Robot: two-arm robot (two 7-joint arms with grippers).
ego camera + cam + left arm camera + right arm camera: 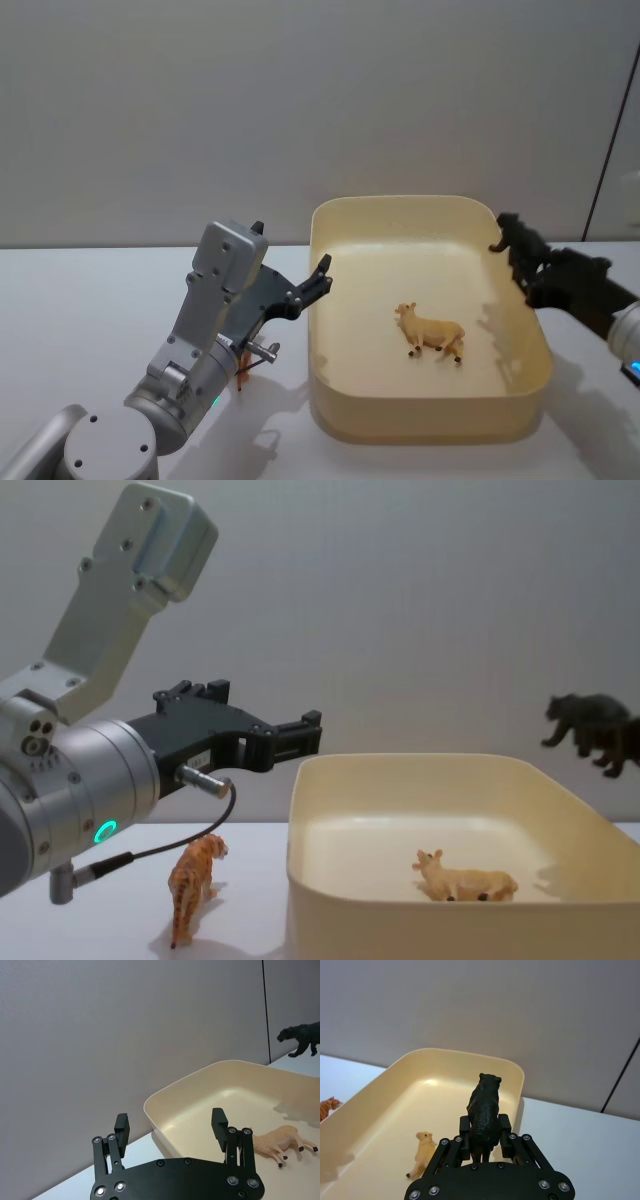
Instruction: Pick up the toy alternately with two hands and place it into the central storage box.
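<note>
Right gripper [484,1135] has its jaws clenched on the black toy animal [484,1102] at the tub's [430,428] right rim — the basin lies just leftward. Left gripper [171,1127] hovers opposite, jaws released.

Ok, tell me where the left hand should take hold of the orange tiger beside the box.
Probably the trunk, between fore and hind legs, coming down from above with the left hand open. The tiger stands upright just left of the storage box, its back uncovered and its flanks narrow enough to pinch.
</note>
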